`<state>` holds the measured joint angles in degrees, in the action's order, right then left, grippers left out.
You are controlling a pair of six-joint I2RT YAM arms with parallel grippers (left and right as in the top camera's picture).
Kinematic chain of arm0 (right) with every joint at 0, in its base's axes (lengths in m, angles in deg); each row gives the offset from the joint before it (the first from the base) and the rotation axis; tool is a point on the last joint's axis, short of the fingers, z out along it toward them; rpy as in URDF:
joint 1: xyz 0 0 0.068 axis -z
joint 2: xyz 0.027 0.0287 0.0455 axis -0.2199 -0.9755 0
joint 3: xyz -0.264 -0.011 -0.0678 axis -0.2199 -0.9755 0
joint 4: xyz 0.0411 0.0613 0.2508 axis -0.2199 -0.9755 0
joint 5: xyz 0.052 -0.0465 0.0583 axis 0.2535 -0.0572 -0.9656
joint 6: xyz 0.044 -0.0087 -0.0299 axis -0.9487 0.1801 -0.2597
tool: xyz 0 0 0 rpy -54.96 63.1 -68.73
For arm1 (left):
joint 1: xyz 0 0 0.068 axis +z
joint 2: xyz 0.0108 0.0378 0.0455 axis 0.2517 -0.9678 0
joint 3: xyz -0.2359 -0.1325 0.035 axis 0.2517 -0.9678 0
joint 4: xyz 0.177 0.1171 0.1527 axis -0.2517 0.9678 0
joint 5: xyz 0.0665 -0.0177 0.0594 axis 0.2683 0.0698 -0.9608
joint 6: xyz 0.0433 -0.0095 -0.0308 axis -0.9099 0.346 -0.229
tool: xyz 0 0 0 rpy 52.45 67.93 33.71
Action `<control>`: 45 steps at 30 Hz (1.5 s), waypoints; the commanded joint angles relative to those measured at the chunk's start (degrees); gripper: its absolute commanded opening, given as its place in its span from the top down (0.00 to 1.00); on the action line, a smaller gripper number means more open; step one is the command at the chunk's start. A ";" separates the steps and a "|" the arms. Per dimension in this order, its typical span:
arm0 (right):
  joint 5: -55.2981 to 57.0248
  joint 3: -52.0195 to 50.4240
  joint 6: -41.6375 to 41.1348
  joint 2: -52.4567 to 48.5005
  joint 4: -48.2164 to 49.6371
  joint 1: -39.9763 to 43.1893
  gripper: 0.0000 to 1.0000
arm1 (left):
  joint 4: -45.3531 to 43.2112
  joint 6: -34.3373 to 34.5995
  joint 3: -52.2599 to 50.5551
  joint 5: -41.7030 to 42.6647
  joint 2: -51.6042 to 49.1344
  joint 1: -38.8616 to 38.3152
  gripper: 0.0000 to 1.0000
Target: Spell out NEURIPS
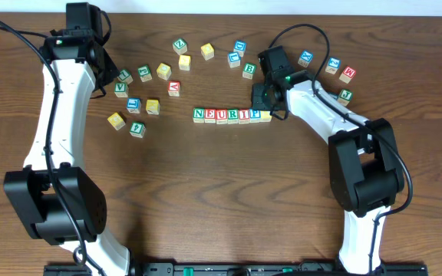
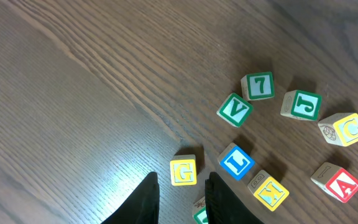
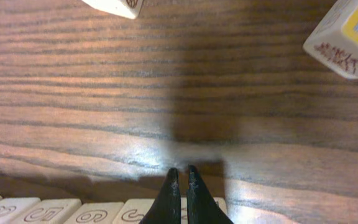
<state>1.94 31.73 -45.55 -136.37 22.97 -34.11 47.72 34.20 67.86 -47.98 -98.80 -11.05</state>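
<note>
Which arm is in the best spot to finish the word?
Probably right. The right gripper sits at the end of the letter row, where the last letter goes. The left gripper is far off, above loose blocks.

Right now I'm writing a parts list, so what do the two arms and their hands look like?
Both the left arm and right arm have white link shells between bulky black joint housings, with black cables looping near the wrists. The right wrist shows a small green light. The left hand and right hand each end in two slim black tapered fingers.
</note>
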 commanded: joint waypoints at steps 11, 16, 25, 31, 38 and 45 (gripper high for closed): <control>0.68 0.26 -0.87 -0.35 -1.57 -0.44 0.99 | 0.13 0.00 -0.50 -0.31 -0.74 -0.07 0.75; 0.63 0.26 -0.85 -0.35 -1.57 -0.44 0.99 | 0.13 0.00 -0.50 -0.33 -0.76 -0.07 0.75; 0.79 0.31 0.00 -0.11 -0.22 -0.37 0.99 | 0.15 0.00 -0.50 -0.31 -0.76 -0.07 0.75; 3.21 0.33 -0.50 5.31 1.01 2.03 0.96 | -0.26 0.00 -1.16 3.54 -0.76 -0.09 0.75; -1.60 0.28 -1.38 7.58 -4.96 5.73 0.92 | -2.93 0.17 -5.07 10.34 -0.76 -0.13 0.76; -6.25 -0.31 -1.31 6.82 -11.41 7.50 0.99 | -6.69 0.15 -11.28 12.22 -0.79 -3.23 0.92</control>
<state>-1.47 31.80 -46.27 -129.27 12.11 -26.60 41.88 34.13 58.96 -37.62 -98.80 -12.08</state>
